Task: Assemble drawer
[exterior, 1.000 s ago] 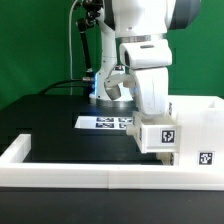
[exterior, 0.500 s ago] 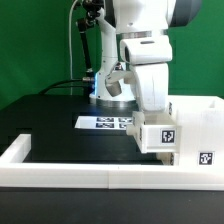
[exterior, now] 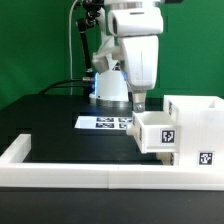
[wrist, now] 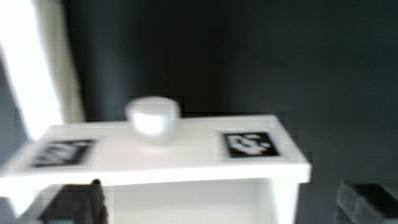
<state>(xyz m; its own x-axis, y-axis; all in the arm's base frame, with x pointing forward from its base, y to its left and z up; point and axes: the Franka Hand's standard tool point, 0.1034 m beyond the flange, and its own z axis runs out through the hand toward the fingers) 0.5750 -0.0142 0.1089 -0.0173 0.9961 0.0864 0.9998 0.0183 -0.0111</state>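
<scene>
The drawer's white box shell [exterior: 196, 118] stands at the exterior view's right, with a tag on its front. One small tray [exterior: 155, 130] sticks out of the shell toward the exterior view's left, with a tag on its side. In the wrist view the tray's face [wrist: 169, 165] shows a round white knob [wrist: 155, 115] between two tags. My gripper [exterior: 138, 103] hangs just above the tray, clear of it. In the wrist view my gripper [wrist: 222, 205] is open and empty, its dark fingers [wrist: 75, 205] wide apart. A second tray is closed, below the open one.
The marker board [exterior: 105, 122] lies flat on the black table [exterior: 60, 120] beside the tray. A low white rail [exterior: 80, 175] edges the table's front and the exterior view's left side. The arm's base and cables stand behind.
The gripper has risen from inside the tray to just above it, and the wrist has turned. The tray and the shell have not moved.
</scene>
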